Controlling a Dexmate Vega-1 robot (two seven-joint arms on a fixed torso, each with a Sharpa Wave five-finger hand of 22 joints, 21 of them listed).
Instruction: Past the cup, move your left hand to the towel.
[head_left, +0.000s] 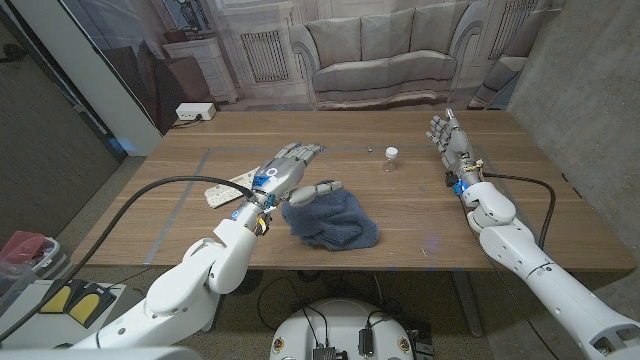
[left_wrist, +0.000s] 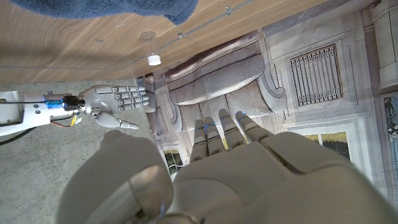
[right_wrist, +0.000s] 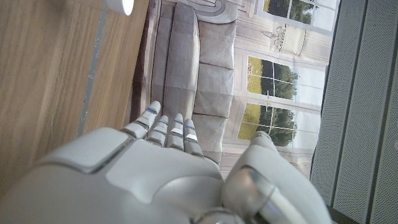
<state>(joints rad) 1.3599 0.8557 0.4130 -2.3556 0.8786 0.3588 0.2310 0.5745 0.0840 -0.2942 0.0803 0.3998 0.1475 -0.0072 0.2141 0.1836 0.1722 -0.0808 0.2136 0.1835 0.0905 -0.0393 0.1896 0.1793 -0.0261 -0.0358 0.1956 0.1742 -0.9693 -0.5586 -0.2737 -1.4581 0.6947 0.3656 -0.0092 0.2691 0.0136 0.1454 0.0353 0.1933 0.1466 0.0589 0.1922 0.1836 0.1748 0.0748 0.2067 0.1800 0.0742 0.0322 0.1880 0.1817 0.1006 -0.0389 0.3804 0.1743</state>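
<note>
Towel (head_left: 332, 222) lies crumpled near the table (head_left: 420, 240) front edge, at 6 o'clock from center. My left robot hand (head_left: 285, 172) hovers just at its 10 o'clock corner, fingers spread, holding nothing, thumb reaching over the cloth's upper edge. I judge the move nearly complete. A small clear cup (head_left: 391, 157) stands well apart at the towel's 1 o'clock. My right robot hand (head_left: 447, 135) stands parked at 3 o'clock, fingers extended, clear of the path.

Towel (left_wrist: 106, 9) cut off by frame edge
</note>
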